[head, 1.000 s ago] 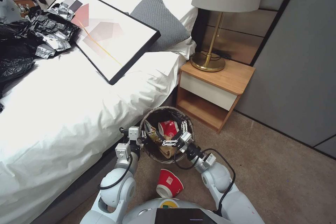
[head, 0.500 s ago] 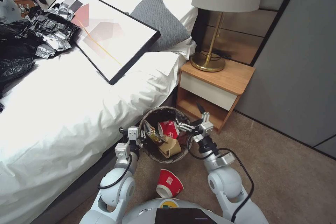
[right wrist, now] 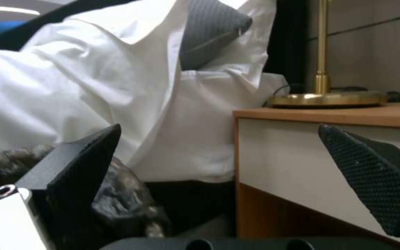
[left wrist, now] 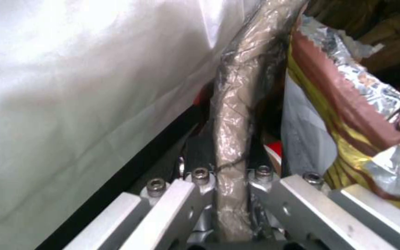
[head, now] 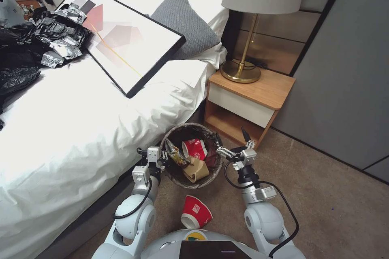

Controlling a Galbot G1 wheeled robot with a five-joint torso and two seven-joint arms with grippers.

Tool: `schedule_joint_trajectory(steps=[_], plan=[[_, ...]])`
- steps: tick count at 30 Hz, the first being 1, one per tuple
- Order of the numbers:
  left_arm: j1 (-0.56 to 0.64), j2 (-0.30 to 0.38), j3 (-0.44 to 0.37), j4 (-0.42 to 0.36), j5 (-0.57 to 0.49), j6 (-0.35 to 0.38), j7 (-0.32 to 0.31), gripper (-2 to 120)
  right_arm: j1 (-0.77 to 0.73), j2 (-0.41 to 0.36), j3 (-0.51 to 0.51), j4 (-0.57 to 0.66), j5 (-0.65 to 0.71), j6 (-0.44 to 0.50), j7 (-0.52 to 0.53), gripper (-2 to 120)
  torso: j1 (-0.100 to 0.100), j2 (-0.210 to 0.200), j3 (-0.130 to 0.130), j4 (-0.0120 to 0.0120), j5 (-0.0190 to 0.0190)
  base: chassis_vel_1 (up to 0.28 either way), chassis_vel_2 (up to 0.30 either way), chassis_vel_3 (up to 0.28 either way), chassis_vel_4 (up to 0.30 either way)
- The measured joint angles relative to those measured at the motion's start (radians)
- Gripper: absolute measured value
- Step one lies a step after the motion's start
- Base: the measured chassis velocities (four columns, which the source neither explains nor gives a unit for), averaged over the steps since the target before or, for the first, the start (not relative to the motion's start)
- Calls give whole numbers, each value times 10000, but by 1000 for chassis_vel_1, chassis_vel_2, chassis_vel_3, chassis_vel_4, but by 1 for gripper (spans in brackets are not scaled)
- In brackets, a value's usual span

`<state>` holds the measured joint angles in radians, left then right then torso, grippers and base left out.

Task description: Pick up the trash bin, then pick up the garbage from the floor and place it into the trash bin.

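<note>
My robot has a glossy white and light grey shell. Behind the left pincer (head: 162, 156) I see a small square grey block, then a round white joint, with a black cable looping beside it. The left pincer has flat silver links with dark hex screws (left wrist: 200, 172). Behind the right pincer (head: 233, 142) there is a black cylinder, a silver ring and a large white ball joint; a black cable curls along it. Its fingertips (right wrist: 369, 177) are black wedges with a dotted texture. My chest carries a yellow-and-green mark above a dark panel.
</note>
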<state>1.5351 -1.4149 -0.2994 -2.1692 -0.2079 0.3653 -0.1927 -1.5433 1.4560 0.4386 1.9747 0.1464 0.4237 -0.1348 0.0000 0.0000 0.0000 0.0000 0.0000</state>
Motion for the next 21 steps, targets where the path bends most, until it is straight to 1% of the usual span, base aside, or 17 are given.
schedule_joint_trajectory(steps=[8,21], plan=[[6,10,6,-4,-76,-3,-6,0,52,6,145,-306,47,167,5,100,0,0,0,0,0,0,0,0,0],[29,28,51,-32,-64,-5,-9,0,128,16,299,-409,125,204,16,100,0,0,0,0,0,0,0,0,0]])
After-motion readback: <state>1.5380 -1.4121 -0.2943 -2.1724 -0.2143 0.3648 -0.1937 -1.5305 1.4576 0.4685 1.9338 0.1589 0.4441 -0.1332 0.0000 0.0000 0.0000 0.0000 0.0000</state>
